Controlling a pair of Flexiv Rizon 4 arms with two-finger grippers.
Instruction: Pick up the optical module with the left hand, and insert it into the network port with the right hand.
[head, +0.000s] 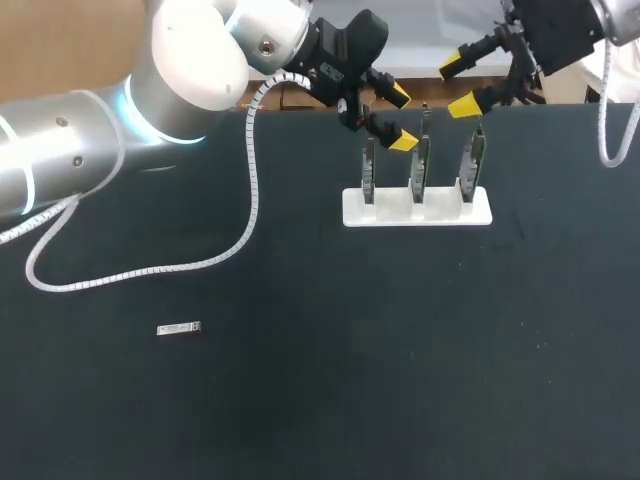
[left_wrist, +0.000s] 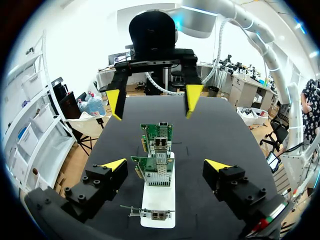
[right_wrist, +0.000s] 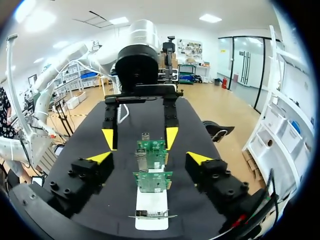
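Module (head: 180, 328) lies flat on the black table (head: 300, 400), alone and well apart from both arms. Three cards (head: 421, 165) stand upright in a row on a white base (head: 445, 213). Left gripper (head: 401, 120) and right gripper (head: 458, 85) hang at opposite ends of the row, facing each other, fingers apart, holding nothing.

No legible text on optical module (head: 180, 328), network cards (left_wrist: 154, 172), white stand (head: 440, 212); any print too small.
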